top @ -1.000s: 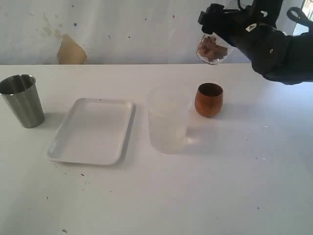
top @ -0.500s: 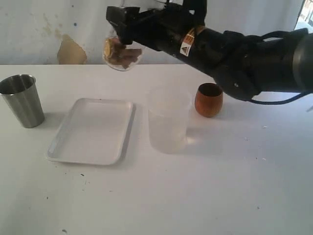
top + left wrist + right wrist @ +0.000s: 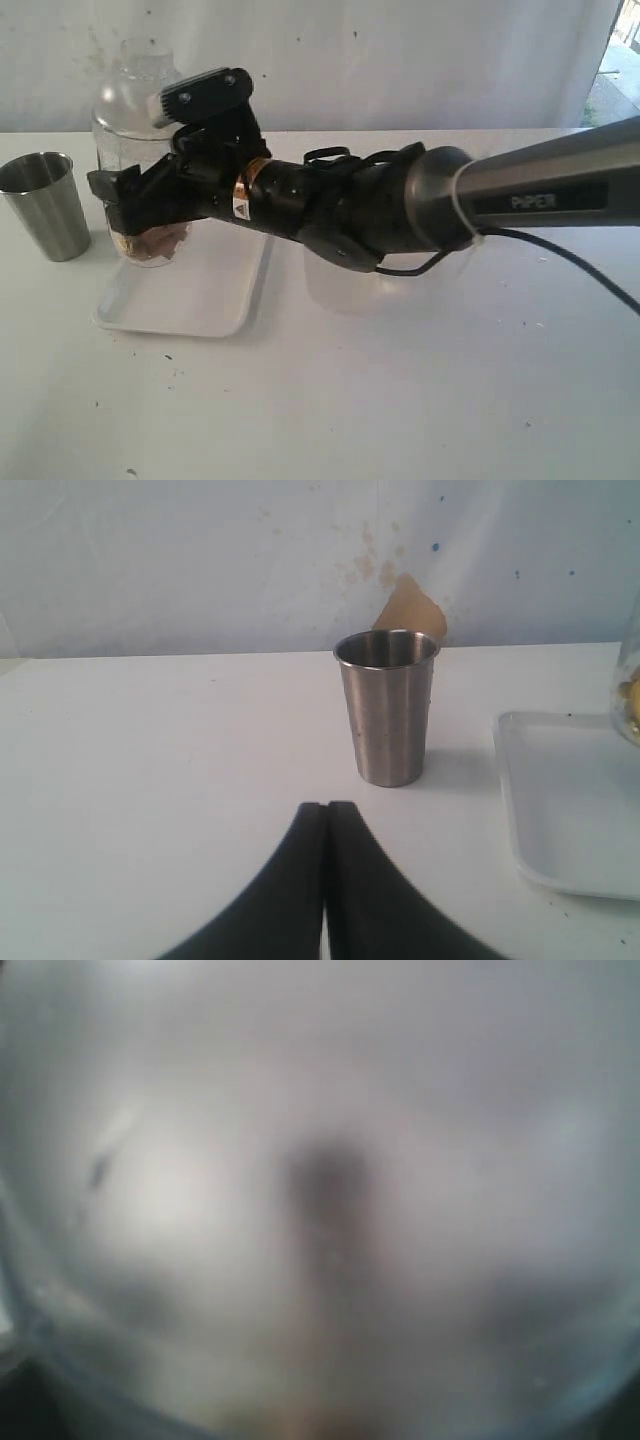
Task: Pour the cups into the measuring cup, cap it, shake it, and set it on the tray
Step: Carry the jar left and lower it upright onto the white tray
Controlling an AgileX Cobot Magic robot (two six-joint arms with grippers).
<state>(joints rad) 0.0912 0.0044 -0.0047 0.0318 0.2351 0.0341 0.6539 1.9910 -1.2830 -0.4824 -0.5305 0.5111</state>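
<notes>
The measuring cup, clear with a domed cap on top and brown and yellow bits at its bottom, stands upright over the far left part of the white tray. My right gripper has reached across from the right and is shut on its lower body; I cannot tell whether the cup rests on the tray. The right wrist view shows only blurred clear plastic. The steel tumbler stands left of the tray. My left gripper is shut and empty, short of the tumbler. The wooden cup is hidden behind the right arm.
A frosted plastic cup stands right of the tray, mostly hidden by the right arm, which spans the table's middle. The tray's corner and the measuring cup's edge show in the left wrist view. A white wall rises behind.
The right arm swung from the far right across to the left with the capped measuring cup and lowered it over the tray. The left gripper stayed shut and still.
</notes>
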